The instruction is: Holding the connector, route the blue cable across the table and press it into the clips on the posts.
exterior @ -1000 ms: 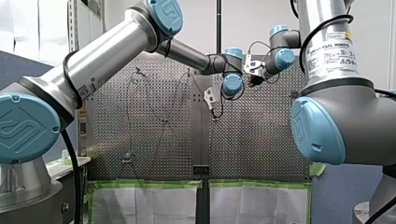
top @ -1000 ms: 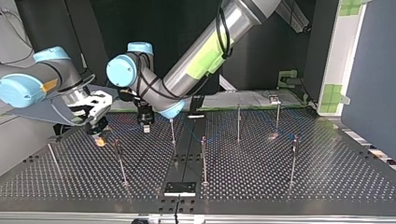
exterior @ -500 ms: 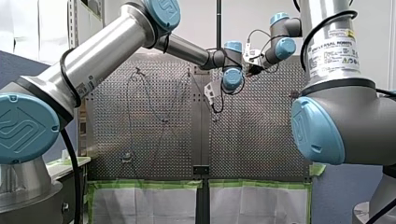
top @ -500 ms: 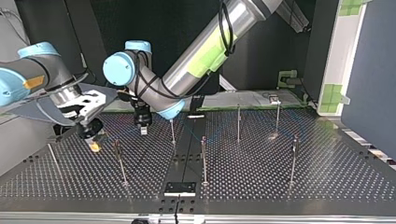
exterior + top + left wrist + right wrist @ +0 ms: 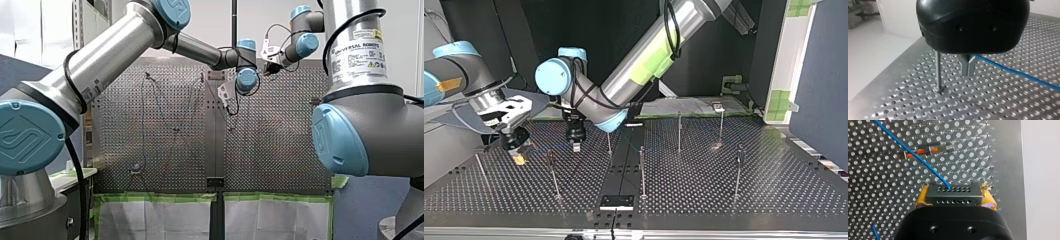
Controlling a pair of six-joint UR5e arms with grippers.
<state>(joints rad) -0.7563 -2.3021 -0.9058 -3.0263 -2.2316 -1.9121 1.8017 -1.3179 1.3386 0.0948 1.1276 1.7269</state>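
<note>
My right gripper (image 5: pixel 952 197), with yellow pads, is shut on the black connector (image 5: pixel 951 193), whose face has rows of small holes. The blue cable (image 5: pixel 910 151) leaves the connector and runs away over the perforated table (image 5: pixel 878 195). In the top view my right gripper (image 5: pixel 517 156) hangs low at the left. My left gripper (image 5: pixel 575 145) is just to its right, beside a thin post (image 5: pixel 609 142). In the left wrist view the metal fingers (image 5: pixel 965 67) are shut. The blue cable (image 5: pixel 1018 73) comes out from between them and slants off to the side.
Several thin posts stand on the table, among them one (image 5: pixel 550 170) between the grippers and others (image 5: pixel 641 170) (image 5: pixel 679 132) (image 5: pixel 739 170) further right. A clip with orange parts (image 5: pixel 923 151) lies under the cable. A black plate (image 5: pixel 616 202) sits near the front edge.
In the top view my right gripper has carried the connector further left and a little lower. My left gripper has shifted slightly left and toward the camera, still shut.
</note>
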